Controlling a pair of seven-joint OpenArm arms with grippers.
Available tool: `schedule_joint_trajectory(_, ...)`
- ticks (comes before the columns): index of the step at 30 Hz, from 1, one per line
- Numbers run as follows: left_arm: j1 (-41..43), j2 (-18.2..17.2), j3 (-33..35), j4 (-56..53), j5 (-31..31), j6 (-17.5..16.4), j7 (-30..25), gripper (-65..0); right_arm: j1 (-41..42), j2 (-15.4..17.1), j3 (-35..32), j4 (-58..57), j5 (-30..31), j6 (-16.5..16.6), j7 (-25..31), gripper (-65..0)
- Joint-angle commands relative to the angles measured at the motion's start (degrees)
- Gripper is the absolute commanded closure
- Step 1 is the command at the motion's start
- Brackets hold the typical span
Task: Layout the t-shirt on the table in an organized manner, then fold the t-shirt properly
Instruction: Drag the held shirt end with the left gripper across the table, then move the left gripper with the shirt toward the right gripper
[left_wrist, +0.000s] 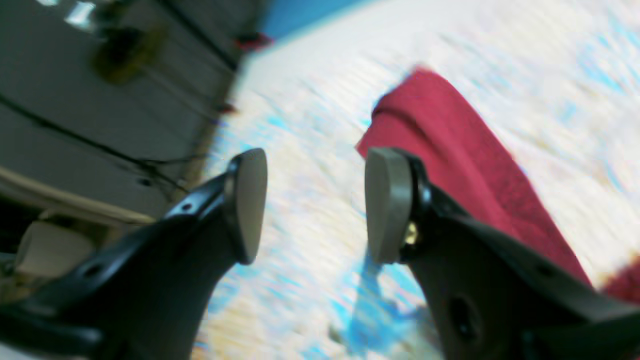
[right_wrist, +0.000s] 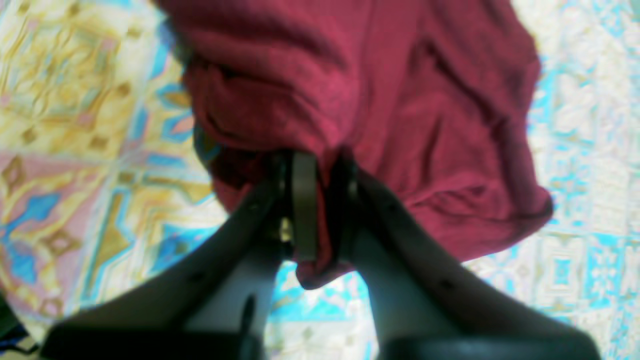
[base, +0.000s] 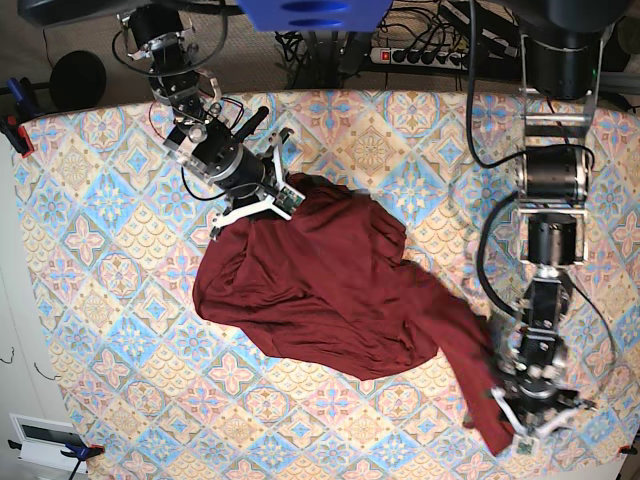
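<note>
While the right pincer (right_wrist: 320, 200) clenches the t-shirt (base: 330, 290), the left pincer (left_wrist: 315, 200) gapes empty; layout step, likely needs regrasping the sleeve.

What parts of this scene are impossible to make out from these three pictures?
- Left wrist view: motion blur smears the table pattern and the t-shirt edge.
- Right wrist view: the right pincer covers the fabric it grips.
- Base view: the t-shirt's sleeves and collar are lost in bunched folds; the left pincer is too small to judge.

Plain maroon-red t-shirt (base: 330, 290) on table (base: 100, 200) of blue, pink, cream diamonds
</note>
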Motion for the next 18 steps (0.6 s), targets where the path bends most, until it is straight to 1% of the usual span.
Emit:
schedule_joint_trajectory(1, -0.8, 0.0, -0.2, 1.0, 0.4, 0.7, 0.5, -31.5, 0.6, 0.1, -0.5, 0.9, 0.5, -0.3, 1.1, 0.0)
schedule_joint_trajectory(4, 1.9, 1.6, -0.6, 1.5, -0.2, 0.5, 2.9, -31.5, 0.6, 0.1, -1.4, 0.7, 0.5, -0.3, 1.1, 0.0)
schedule_joint_trajectory(6, 4.5, 1.6, -0.6, 4.7, -3.1, -1.0, 5.3, -31.5, 0.7, 0.1, -1.5, 0.6, 0.5, -0.3, 1.1, 0.0)
schedule_joint_trajectory(9, 8.2, 1.0, -0.7, 12.0, -8.9, -3.1, 12.2, -31.6, 0.7, 0.1, -1.6, 0.6, 0.5, -0.3, 1.1, 0.0)
schedule_joint_trajectory(10, 9.2, -0.1, -0.7, 14.4, -11.0, -3.8, 14.6, -31.6, 0.7, 0.1, -1.6, 0.6, 0.5, -0.3, 1.1, 0.0)
schedule_joint_trajectory(13, 13.3, -1.3, -0.7, 23.1, -19.6, -5.4, 22.0, -31.6, 1.5, 0.1, -1.8, 0.6, 0.5, -0.3, 1.1, 0.0)
schedule_joint_trajectory(15, 16.4, -2.1, -0.9, 28.6, -23.9, -5.4, 26.3, -31.6, 2.3, 0.2, -2.4, 0.5, 0.5, -0.3, 1.1, 0.0)
schedule_joint_trajectory(18, 21.9, -2.4, -3.6, 36.1, -29.2, -5.4, 30.7, -31.6, 3.6, 0.2, -3.2, 0.5, 0.5, -0.3, 1.1, 0.0)
